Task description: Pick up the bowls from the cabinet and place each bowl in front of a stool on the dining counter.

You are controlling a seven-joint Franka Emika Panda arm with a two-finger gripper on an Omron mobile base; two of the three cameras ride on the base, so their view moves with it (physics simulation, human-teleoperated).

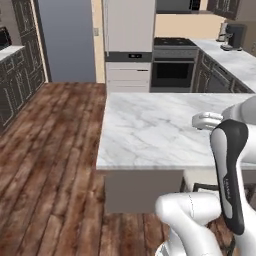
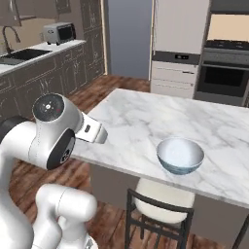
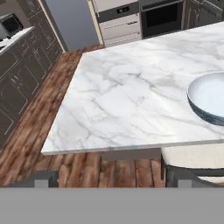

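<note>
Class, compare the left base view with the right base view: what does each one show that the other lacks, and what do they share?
The left base view alone has the coffee machine on the far worktop. The right base view alone has a bowl standing upright on the dining counter, a stool tucked under the counter edge just below it, a black sink and a toaster oven. Both share the dining counter, the oven, the wooden floor and the white arm.
</note>
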